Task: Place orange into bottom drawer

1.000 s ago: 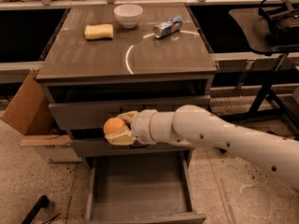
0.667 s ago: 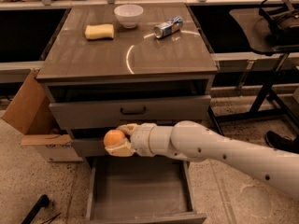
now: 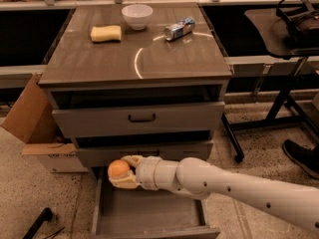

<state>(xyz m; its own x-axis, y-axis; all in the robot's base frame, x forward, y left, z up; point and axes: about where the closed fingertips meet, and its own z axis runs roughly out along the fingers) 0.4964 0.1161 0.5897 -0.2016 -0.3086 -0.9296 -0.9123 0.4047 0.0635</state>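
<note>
The orange point(image 3: 118, 169) is small and round, held in my gripper point(image 3: 123, 172), whose pale fingers close around it. The gripper hangs over the back left corner of the bottom drawer point(image 3: 149, 214), which is pulled open at the foot of the cabinet, showing a flat grey floor and low walls. My white arm point(image 3: 234, 188) reaches in from the lower right across the drawer's right side.
Two shallower grey drawers point(image 3: 139, 118) with dark handles sit above. On the cabinet top lie a yellow sponge point(image 3: 105, 33), a white bowl point(image 3: 137, 16) and a tipped can point(image 3: 179, 29). A cardboard box point(image 3: 35, 123) stands at the left, a black stand point(image 3: 284, 103) at the right.
The gripper with the orange has moved down and a little left, from in front of the middle drawer to just above the open bottom drawer.
</note>
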